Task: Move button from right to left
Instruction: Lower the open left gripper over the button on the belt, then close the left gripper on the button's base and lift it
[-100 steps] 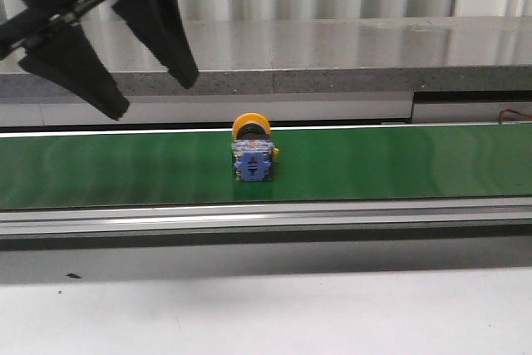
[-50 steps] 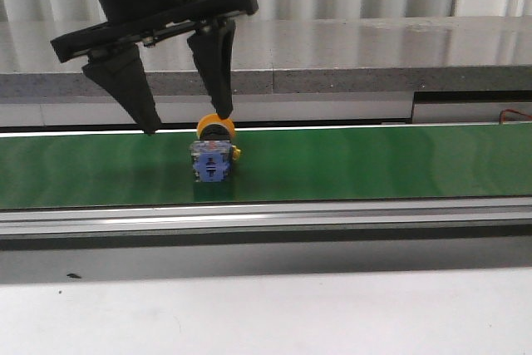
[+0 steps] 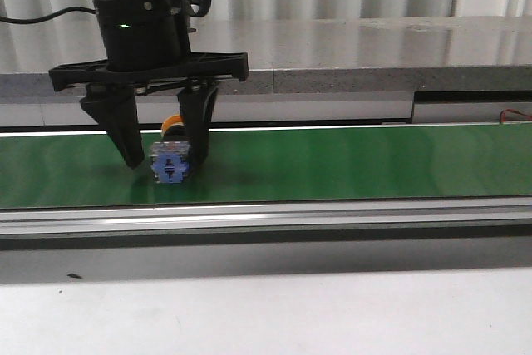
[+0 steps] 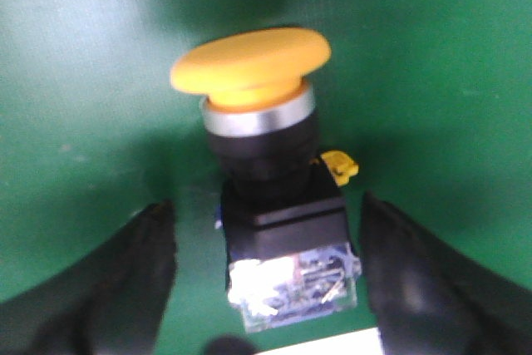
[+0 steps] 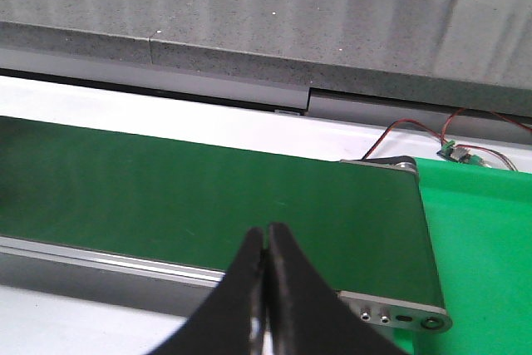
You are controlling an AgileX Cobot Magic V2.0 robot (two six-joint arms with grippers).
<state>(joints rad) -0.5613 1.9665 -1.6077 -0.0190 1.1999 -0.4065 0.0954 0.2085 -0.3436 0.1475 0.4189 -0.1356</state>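
The button (image 3: 170,164) lies on its side on the green conveyor belt (image 3: 374,164), yellow cap pointing away from the front camera and blue-grey body towards it. My left gripper (image 3: 164,161) is lowered over it, open, with one black finger on each side. In the left wrist view the button (image 4: 266,197) sits between the fingers (image 4: 125,280), with green belt showing on both sides. My right gripper (image 5: 266,234) is shut and empty above the belt's near rail, and it does not show in the front view.
A grey stone ledge (image 3: 374,56) runs behind the belt. A metal rail (image 3: 332,218) and a white tabletop (image 3: 291,313) lie in front of it. In the right wrist view the belt ends at a roller plate (image 5: 399,315), with wires (image 5: 465,151) over a bright green surface.
The button has travelled left along the belt. My left gripper came down from the upper left and now straddles it, still open.
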